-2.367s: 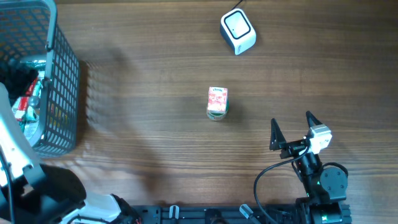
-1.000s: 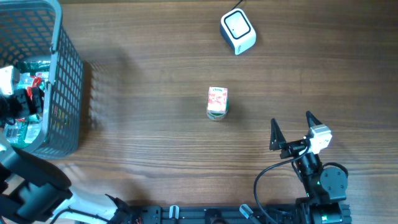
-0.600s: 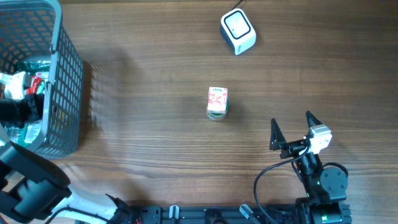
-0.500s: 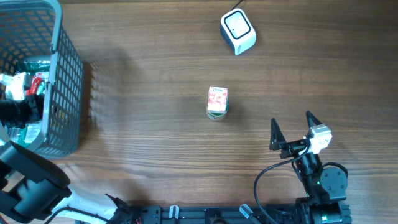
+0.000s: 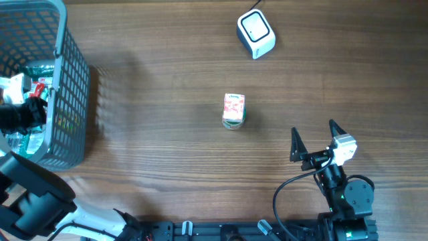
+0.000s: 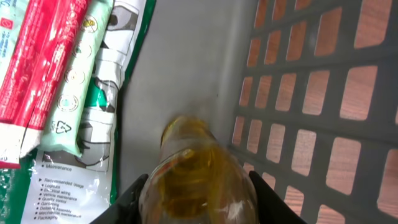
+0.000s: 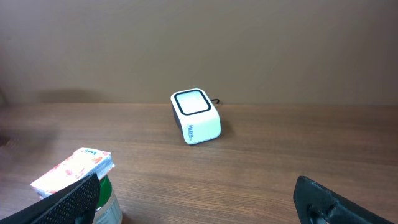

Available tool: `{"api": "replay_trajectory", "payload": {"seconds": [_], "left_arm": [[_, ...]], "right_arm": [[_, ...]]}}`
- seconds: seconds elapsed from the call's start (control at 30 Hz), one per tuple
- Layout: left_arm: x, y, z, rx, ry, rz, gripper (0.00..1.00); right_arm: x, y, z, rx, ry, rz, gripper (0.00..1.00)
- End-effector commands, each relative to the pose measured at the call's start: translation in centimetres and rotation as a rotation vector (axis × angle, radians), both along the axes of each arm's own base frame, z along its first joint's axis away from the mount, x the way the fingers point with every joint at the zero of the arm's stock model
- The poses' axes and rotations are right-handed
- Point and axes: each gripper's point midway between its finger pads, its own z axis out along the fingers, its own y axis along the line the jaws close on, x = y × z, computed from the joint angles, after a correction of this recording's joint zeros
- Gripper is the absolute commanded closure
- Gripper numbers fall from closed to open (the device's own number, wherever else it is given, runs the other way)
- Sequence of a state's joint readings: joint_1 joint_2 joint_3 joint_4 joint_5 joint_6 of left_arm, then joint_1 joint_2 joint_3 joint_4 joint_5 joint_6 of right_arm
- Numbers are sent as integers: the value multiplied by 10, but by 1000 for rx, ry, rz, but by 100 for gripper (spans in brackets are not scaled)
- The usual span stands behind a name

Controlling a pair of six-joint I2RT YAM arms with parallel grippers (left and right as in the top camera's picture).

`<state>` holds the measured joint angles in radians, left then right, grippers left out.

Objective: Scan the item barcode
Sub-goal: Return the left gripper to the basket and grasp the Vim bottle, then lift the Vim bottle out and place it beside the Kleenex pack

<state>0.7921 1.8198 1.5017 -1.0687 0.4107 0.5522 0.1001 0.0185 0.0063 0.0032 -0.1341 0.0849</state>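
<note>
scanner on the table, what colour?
The scanner is white, with a black-rimmed top window; right wrist view shows it best.

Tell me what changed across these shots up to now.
The left arm moved into the basket, and its jaws now flank an amber bottle; whether they grip it firmly is unclear. The right arm, with its jaws wide open, the carton and the scanner stayed put.

Left basket (image 5: pixel 70 80) holds bottle (image 6: pixel 196 168); carton (image 5: pixel 234 110) mid-table, scanner (image 5: pixel 256 33) behind it
</note>
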Motion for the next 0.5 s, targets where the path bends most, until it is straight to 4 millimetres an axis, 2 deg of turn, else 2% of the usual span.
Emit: {"api": "replay_trajectory", "payload": {"seconds": [0.0, 0.07, 0.17, 0.23, 0.3, 0.33, 0.4, 0.43, 0.47], "left_arm": [[8, -4, 7, -28, -41, 27, 66], [12, 0, 19, 0, -70, 29, 66], [22, 19, 60, 83, -136, 119, 66], [31, 33, 114, 165, -234, 180, 67], [36, 37, 160, 221, -326, 205, 67], [39, 36, 197, 271, -400, 217, 67], [42, 28, 258, 358, -519, 209, 67], [43, 22, 279, 384, -563, 206, 67], [44, 10, 309, 410, -631, 205, 67]], "right_arm": [[0, -2, 1, -6, -7, -8, 0], [0, -2, 1, -6, -7, -8, 1], [0, -2, 1, -5, -7, -8, 0], [0, -2, 1, -5, -7, -8, 0], [0, -2, 1, -5, -7, -8, 0], [0, -2, 1, -5, -7, -8, 0], [0, -2, 1, -6, -7, -8, 0], [0, -2, 1, -6, -7, -8, 0], [0, -2, 1, -5, -6, -8, 0]]}}
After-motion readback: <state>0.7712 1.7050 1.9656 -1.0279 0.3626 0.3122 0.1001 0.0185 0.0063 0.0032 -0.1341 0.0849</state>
